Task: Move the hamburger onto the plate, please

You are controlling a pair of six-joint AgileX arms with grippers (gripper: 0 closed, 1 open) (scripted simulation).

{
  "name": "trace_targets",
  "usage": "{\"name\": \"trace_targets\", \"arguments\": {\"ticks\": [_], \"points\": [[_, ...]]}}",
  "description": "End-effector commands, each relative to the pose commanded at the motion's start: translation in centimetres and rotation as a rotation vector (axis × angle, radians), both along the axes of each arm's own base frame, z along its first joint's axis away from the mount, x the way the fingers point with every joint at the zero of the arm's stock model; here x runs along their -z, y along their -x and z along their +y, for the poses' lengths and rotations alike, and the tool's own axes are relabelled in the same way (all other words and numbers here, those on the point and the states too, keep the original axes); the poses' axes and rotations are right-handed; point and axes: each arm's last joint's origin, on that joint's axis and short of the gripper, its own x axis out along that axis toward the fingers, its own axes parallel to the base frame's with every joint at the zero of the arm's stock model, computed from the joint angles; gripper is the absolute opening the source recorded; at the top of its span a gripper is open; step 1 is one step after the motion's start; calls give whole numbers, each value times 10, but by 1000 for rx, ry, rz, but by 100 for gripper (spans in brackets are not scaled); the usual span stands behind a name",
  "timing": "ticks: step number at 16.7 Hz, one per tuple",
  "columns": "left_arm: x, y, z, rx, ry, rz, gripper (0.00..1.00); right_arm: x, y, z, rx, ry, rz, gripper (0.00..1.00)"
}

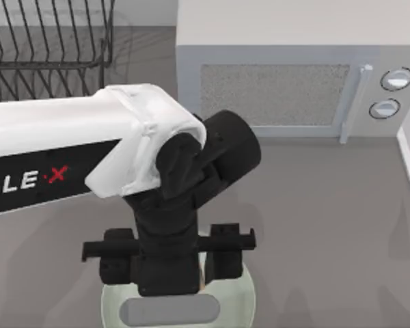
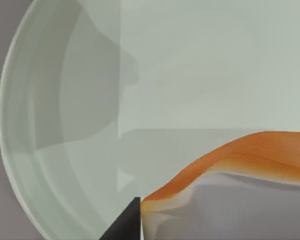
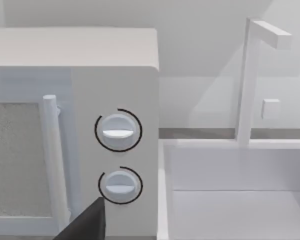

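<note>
Hamburger (image 2: 240,155), a small orange roundish thing, sits over the big pale green glassy plate (image 2: 35,150) at the grey counter's (image 1: 328,205) near edge. Left end effector (image 1: 167,263) hangs above; can't tell its grip. White microwave (image 1: 294,68) behind.

Light was even and soft, no glare. Left arm (image 1: 89,150) threw faint shadows on the desk (image 1: 328,225); softer, blocky shade lay across the plate (image 2: 35,165) in the left wrist view. Edges straight, w/ no warp; close-up hamburger (image 2: 230,155) looked smeared.
</note>
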Motion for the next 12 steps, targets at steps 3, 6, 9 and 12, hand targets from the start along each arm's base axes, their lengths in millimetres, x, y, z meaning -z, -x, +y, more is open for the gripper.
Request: {"name": "trace_targets", "arguments": {"ticks": [3,6,9,12], "points": [[1,-2,0,-5,-1,1,0,0,0,0,0,0,0,100],[12,-4,1,-21,7,-12,0,0,0,0,0,0,0,100],[34,-2,0,-11,1,-1,0,0,0,0,0,0,0,100],[45,-1,0,0,0,0,0,0,0,0,0,0,0,100]]}}
